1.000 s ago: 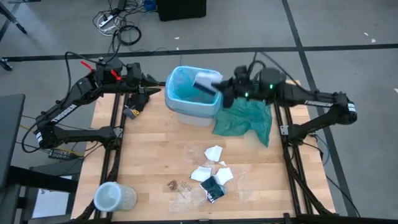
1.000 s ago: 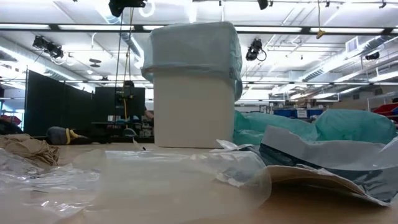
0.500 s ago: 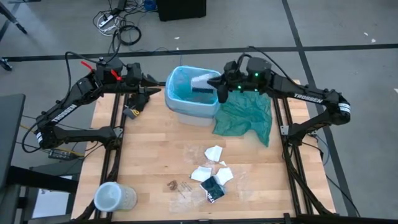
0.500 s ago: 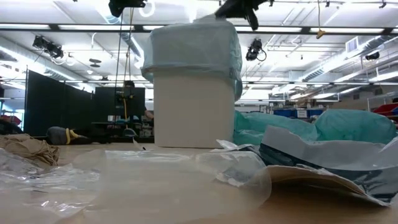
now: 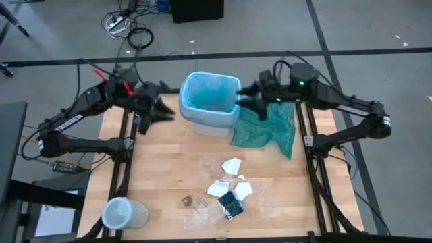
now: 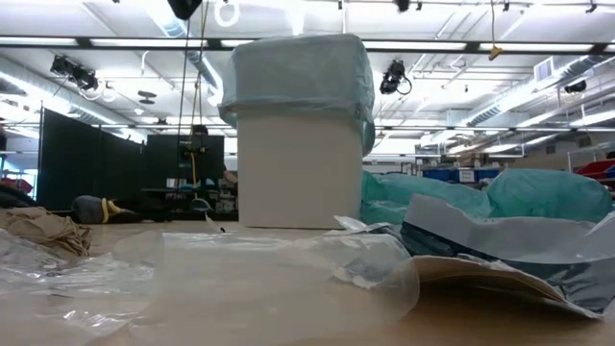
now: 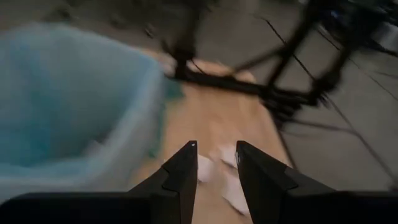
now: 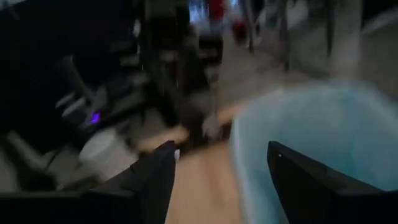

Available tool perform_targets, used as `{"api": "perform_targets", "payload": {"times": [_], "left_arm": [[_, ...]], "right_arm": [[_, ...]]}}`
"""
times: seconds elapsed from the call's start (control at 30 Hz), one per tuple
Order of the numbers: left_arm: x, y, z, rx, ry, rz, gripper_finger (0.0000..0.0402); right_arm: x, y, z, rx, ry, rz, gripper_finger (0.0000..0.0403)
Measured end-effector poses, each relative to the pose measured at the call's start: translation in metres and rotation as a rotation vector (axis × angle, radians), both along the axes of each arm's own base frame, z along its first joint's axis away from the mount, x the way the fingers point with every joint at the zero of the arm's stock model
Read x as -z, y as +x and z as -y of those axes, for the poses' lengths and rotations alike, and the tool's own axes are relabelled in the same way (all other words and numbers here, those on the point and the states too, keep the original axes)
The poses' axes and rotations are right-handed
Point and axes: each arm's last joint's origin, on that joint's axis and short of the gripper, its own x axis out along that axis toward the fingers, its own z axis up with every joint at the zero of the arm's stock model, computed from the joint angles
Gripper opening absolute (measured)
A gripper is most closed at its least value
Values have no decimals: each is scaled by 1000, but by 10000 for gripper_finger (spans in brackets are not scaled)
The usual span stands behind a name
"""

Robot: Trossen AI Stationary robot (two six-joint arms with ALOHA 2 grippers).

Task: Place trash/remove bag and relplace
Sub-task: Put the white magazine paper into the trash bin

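The bag (image 5: 209, 100) lining the bin (image 5: 210, 123) looks thin, light and slippery, probably best pinched at its folded-over rim; the right gripper (image 5: 244, 101) beside it gapes empty, the left gripper (image 7: 214, 163) slightly parted

Thin, crinkly, translucent sky-blue plastic bag (image 5: 209, 96) beside the right gripper (image 5: 243, 101). Matt pale wood tabletop (image 5: 169, 169). Crumpled white paper trash (image 5: 231, 166). Matt dark plastic-looking fingers (image 8: 155, 180).

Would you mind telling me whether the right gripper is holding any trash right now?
No, the right gripper is open and empty beside the bin in the high view.
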Motion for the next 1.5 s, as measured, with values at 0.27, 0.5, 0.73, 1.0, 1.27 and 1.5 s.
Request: {"api": "perform_targets", "payload": {"times": [0.27,0.5,0.73,1.0,1.27,1.5], "left_arm": [[5,8,37,144,-64,-83,120],[5,12,54,110,-82,-99,120],[34,29,61,108,-228,64,120],[100,36,63,101,-532,218,120],[128,33,64,109,-663,301,120],[128,33,64,107,-662,308,120]], "right_arm": [[56,-21,-75,-78,210,-652,210],[128,-16,-125,102,306,-721,215],[224,-16,-142,311,749,-429,212],[279,-11,-151,373,932,-369,212],[295,21,-164,397,928,-390,212],[311,39,-173,404,968,-387,212]]}}
